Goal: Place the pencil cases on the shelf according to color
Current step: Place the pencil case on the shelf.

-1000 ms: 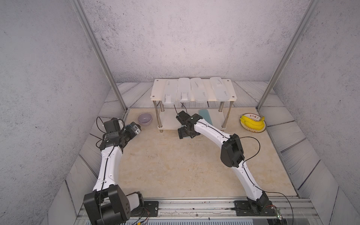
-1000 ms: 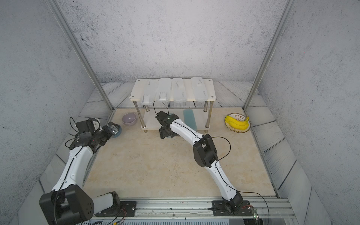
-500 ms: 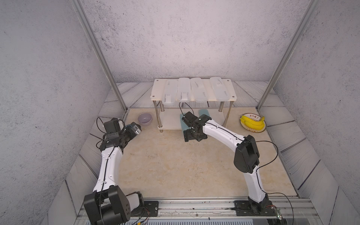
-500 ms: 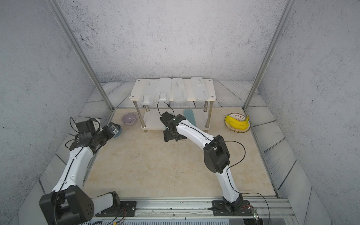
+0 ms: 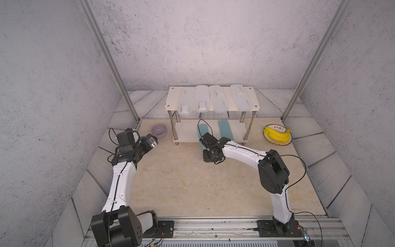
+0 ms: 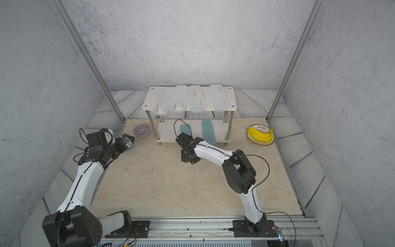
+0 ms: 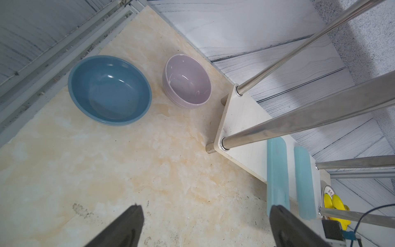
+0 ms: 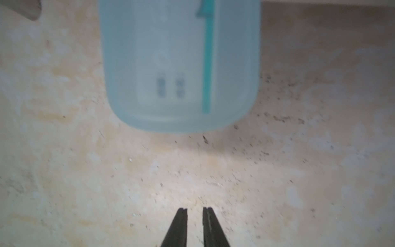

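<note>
The shelf [image 5: 172,100] stands at the back of the table. Several frosted clear-white pencil cases [image 5: 201,99] lie side by side on its top board. Two teal-blue pencil cases [image 5: 224,130] lie on the lower board. The left one [image 8: 179,64] juts out over the front edge. My right gripper [image 8: 195,208] hovers over the table just in front of that jutting end, shut with nothing between its fingers; in both top views it [image 5: 210,157] is a little short of the shelf. My left gripper [image 7: 205,208] is open and empty at the table's left side [image 5: 152,142].
A lilac bowl [image 5: 158,130] sits left of the shelf, with a blue bowl [image 7: 109,89] beside it under my left gripper. A plate of bananas [image 5: 277,135] lies right of the shelf. Metal frame posts [image 5: 119,77] rise at both back corners.
My right gripper has drawn back from the lower board toward the table's front and its jaws have closed. The left teal case now lies free on that board. The left arm has not moved.
</note>
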Controlling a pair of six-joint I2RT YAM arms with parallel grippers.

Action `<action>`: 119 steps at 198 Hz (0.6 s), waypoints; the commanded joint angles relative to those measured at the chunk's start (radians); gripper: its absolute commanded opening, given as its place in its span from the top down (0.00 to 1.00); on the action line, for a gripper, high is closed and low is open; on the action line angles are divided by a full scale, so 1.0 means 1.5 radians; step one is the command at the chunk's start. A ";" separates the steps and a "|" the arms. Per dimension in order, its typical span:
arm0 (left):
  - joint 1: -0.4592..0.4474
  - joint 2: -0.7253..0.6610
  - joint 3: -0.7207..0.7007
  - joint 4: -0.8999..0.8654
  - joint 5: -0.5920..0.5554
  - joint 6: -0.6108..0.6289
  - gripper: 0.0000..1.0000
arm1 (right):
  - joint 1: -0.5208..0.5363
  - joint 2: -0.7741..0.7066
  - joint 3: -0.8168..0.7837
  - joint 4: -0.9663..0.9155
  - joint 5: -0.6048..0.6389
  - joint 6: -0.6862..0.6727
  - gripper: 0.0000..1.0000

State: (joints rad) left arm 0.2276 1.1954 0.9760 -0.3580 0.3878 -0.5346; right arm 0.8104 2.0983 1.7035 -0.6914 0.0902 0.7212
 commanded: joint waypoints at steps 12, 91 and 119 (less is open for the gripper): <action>-0.005 -0.016 -0.007 0.002 -0.007 0.015 0.01 | -0.012 0.063 0.095 -0.008 0.009 -0.020 0.80; -0.006 -0.013 -0.012 0.008 -0.007 0.016 0.02 | -0.044 0.146 0.194 0.027 -0.022 -0.059 0.80; -0.008 -0.014 -0.012 0.005 -0.009 0.018 0.01 | -0.046 0.166 0.225 0.040 -0.036 -0.068 0.80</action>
State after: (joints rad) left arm 0.2256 1.1786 0.9657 -0.3553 0.3805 -0.5224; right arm 0.7406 2.3272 1.9938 -0.6495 0.0608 0.6498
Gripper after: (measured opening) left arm 0.987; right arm 0.203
